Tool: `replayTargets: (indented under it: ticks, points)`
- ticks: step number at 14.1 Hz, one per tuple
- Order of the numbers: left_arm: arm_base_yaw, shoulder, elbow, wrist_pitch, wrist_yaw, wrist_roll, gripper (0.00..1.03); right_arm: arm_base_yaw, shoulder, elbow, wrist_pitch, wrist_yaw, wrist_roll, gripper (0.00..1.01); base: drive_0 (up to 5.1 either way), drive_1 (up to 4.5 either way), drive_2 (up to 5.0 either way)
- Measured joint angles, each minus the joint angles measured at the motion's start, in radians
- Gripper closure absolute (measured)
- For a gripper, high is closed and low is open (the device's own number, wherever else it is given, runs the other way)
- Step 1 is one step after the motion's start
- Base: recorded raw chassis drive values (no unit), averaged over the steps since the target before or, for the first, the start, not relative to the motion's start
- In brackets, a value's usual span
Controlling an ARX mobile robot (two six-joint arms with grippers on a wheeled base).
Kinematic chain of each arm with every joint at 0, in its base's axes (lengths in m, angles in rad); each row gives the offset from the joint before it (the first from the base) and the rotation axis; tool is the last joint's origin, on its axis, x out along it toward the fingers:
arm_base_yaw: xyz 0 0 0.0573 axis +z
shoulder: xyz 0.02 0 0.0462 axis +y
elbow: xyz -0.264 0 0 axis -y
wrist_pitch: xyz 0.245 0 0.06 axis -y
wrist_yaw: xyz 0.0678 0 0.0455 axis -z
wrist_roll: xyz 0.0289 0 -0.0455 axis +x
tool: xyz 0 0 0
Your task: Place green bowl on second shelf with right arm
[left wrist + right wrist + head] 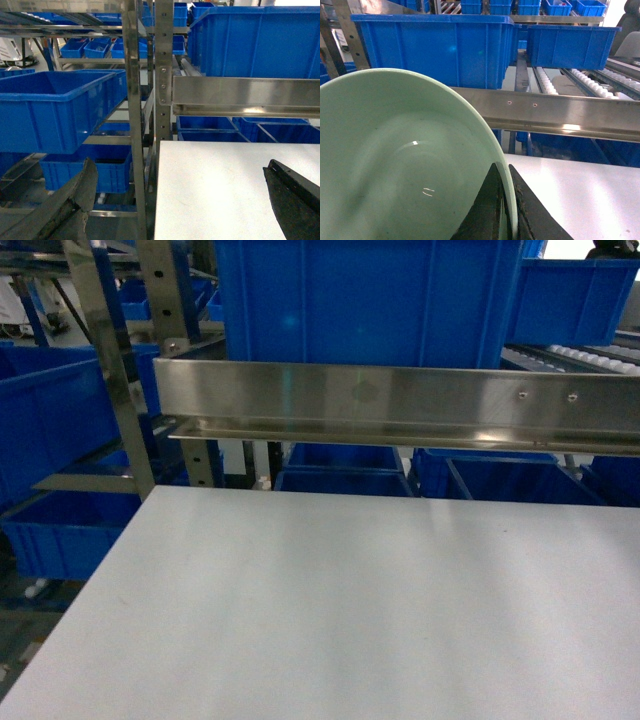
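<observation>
nearest in the right wrist view, the right gripper (504, 212) is clamped on the rim of the green bowl (405, 165), one dark finger inside the wall and one outside, the bite sitting at about five o'clock on the rim. the bowl fills the left of that view, tilted with its glossy inside toward the camera. it looks light, stiff and slick, probably melamine or glazed ware, so a rim pinch like this is the sensible hold, but the smooth wall could slide or swing in the fingers if jolted; a chip on the steel rail is the likely risk. beyond it lies the white tabletop (585, 195), then the second shelf (555, 112) with its brushed rail at two o'clock and white roller tracks (592, 85) behind, between blue bins (440, 50).

in the left wrist view the left gripper (180, 200) stands spread wide, holding nothing, low over the table edge. neither arm shows in the head view.
</observation>
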Motion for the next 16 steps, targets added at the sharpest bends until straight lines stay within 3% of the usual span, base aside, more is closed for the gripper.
replayTargets:
  ticks: [16]
  points:
    - [0.0, 0.0, 0.0, 0.0, 0.0, 0.0, 0.05, 0.0, 0.0, 0.0, -0.002, 0.0, 0.0, 0.99, -5.0, 2.5, 2.5]
